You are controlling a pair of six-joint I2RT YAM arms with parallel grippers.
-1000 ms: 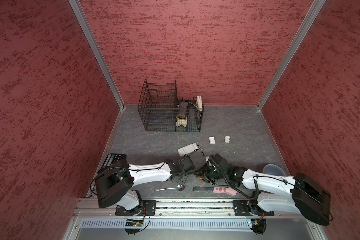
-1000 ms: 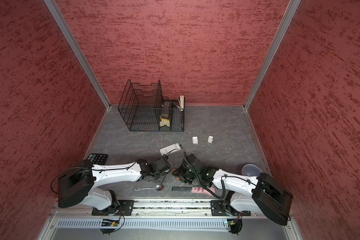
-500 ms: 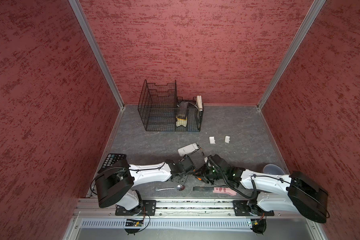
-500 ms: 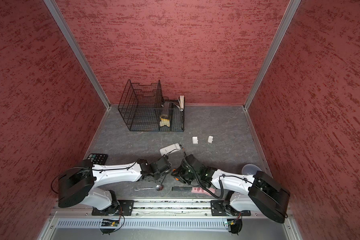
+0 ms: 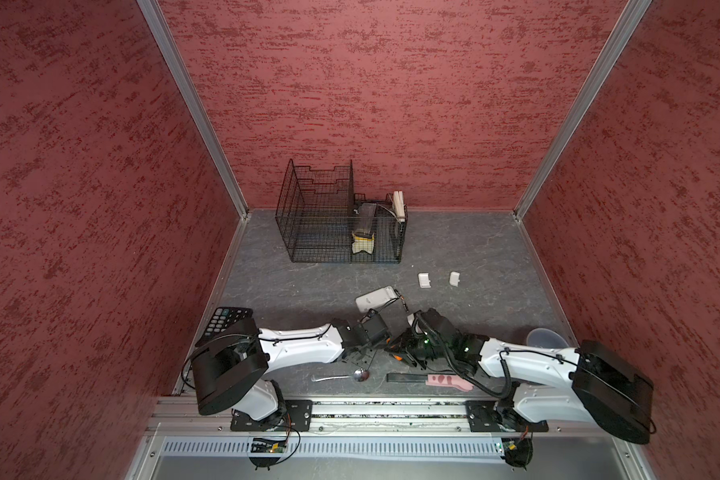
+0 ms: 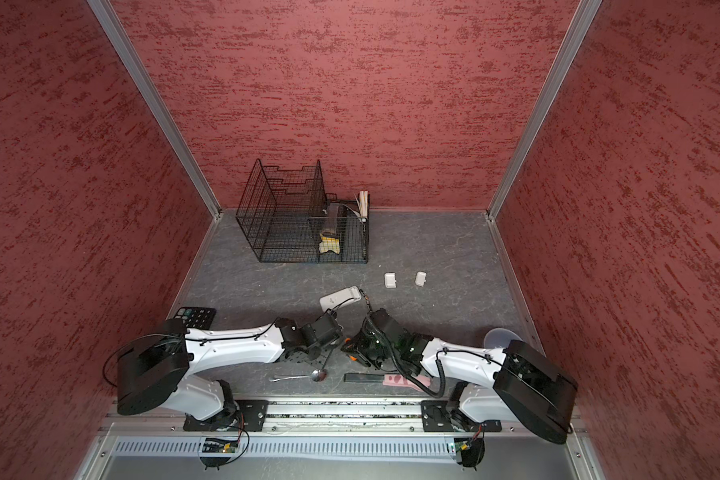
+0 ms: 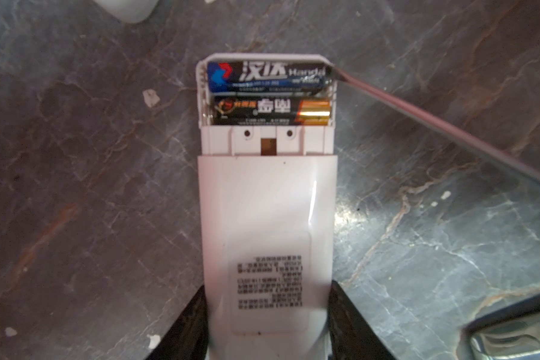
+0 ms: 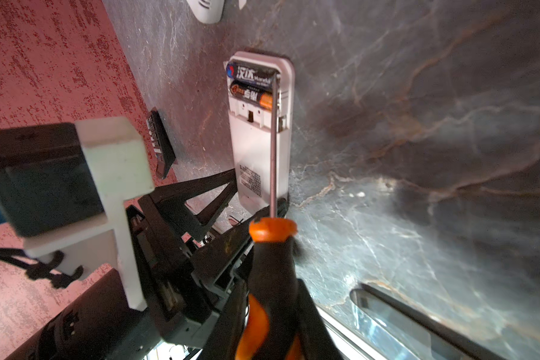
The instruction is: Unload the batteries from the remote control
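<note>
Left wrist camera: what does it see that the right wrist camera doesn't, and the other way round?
Only left wrist: the gold-ended black battery whole, nothing crossing it. Only right wrist: the orange-and-black screwdriver handle in the right gripper, and a black calculator. Both: the open white remote control held by the left gripper, and the thin metal screwdriver shaft reaching the black-and-blue battery.

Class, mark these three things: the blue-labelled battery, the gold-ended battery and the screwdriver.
blue-labelled battery [image 7: 268,76]: left wrist view, middle of its label.
gold-ended battery [image 7: 272,112]: left wrist view, middle of its black body.
screwdriver [image 8: 273,229]: right wrist view, orange collar of its handle.
</note>
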